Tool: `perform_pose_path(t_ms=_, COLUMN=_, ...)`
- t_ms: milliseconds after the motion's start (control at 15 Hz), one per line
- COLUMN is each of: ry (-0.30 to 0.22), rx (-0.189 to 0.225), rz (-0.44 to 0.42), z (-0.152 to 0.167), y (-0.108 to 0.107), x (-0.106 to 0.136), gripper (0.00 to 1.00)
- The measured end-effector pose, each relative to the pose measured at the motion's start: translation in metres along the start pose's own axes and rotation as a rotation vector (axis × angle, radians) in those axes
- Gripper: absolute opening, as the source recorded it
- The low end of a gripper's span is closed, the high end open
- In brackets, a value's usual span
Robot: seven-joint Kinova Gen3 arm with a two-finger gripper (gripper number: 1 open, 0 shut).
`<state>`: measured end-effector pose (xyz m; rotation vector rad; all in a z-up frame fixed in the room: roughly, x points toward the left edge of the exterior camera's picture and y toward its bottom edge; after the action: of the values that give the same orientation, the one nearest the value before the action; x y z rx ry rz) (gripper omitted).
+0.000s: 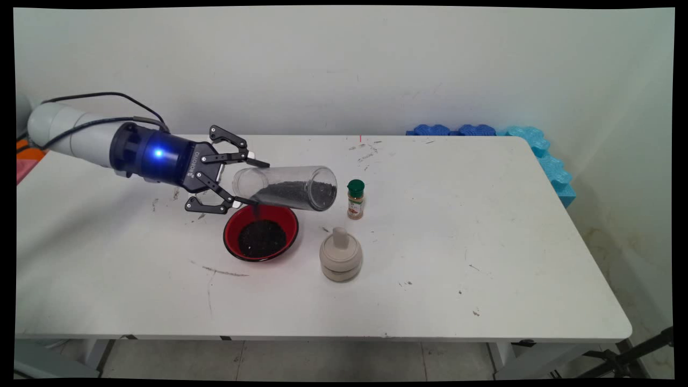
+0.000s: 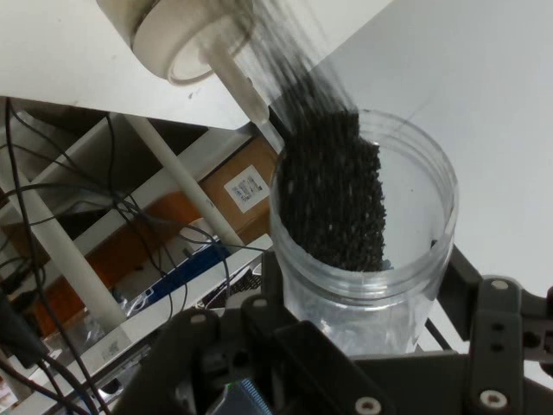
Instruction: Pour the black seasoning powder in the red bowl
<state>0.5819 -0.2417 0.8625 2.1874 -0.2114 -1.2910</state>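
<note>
My gripper (image 1: 258, 184) is shut on a clear plastic jar (image 1: 290, 187), which it holds almost on its side a little above the table. Black grains (image 1: 295, 194) lie along the jar's lower wall toward its right end. Right under the jar stands a red bowl (image 1: 231, 228) with a heap of the same black grains (image 1: 262, 237) in it. In the hand view the jar (image 2: 415, 216) sits between the gripper's (image 2: 371, 333) fingers, and the grains (image 2: 333, 199) streak in a blur past its far rim.
A small spice bottle with a green cap (image 1: 355, 199) stands just right of the jar's end. A beige lidded pot with a knob (image 1: 340, 260) sits right of the bowl, also seen as the pot (image 2: 186, 39). Blue foam pieces (image 1: 548, 156) line the back right corner.
</note>
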Motion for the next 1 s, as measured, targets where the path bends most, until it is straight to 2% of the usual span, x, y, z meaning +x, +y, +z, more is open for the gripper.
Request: perform_pose_path(t_ms=1000, ry=-0.013, rx=-0.032, rz=-0.03, z=0.0003, y=-0.0007, x=-0.0025, gripper=0.0)
